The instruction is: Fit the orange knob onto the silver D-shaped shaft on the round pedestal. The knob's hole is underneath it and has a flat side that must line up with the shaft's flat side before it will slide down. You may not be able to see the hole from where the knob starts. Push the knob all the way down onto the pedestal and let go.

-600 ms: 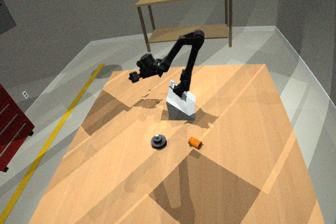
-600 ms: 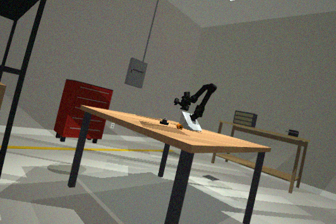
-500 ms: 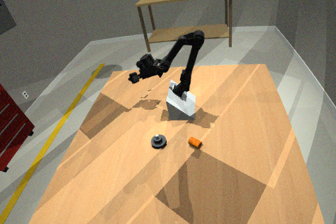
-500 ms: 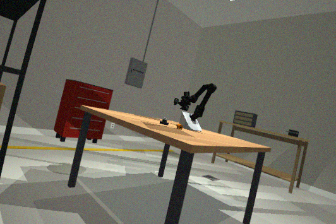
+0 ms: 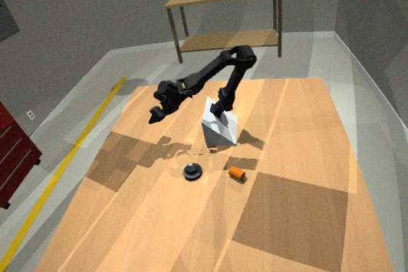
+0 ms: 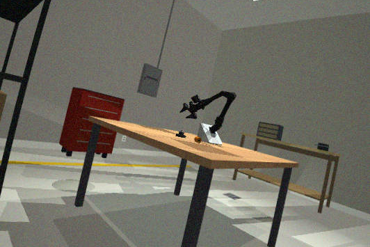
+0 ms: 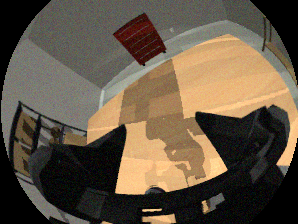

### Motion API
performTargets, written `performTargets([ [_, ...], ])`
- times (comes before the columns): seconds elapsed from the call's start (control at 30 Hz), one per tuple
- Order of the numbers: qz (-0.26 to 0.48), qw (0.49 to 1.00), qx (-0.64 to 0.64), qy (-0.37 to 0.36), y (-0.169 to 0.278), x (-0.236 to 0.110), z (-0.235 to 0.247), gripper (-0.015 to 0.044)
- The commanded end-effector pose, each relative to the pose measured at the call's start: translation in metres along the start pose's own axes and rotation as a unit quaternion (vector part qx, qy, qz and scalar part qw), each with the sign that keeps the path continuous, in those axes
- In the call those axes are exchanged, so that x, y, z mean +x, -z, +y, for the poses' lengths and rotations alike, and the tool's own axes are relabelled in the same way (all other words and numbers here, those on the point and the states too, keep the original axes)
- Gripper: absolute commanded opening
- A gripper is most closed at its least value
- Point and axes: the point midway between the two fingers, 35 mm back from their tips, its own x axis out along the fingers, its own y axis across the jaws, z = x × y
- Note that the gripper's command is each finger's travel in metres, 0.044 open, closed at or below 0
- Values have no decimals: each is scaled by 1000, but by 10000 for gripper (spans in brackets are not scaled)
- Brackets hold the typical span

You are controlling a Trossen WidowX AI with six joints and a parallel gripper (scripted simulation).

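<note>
Lying on its side just right of the round pedestal (image 5: 192, 171) and apart from it, the orange knob (image 5: 236, 172) remains ungrasped, while the gripper (image 5: 156, 115), fingers spread and empty, hovers beyond the pedestal.

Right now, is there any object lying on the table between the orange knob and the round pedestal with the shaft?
Nothing visible does. The small orange cylindrical knob lies on its side beside the dark round pedestal, with only bare wooden table between them. The open black pincer hovers higher up, away from both.
</note>
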Motion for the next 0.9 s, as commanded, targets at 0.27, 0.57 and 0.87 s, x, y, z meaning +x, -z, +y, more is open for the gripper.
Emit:
performTargets([
  [0.27,249,965,46,60,181,-65,98,440],
  [0.57,352,905,89,222,314,-157,91,440],
  [0.87,363,885,103,272,342,-188,75,440],
])
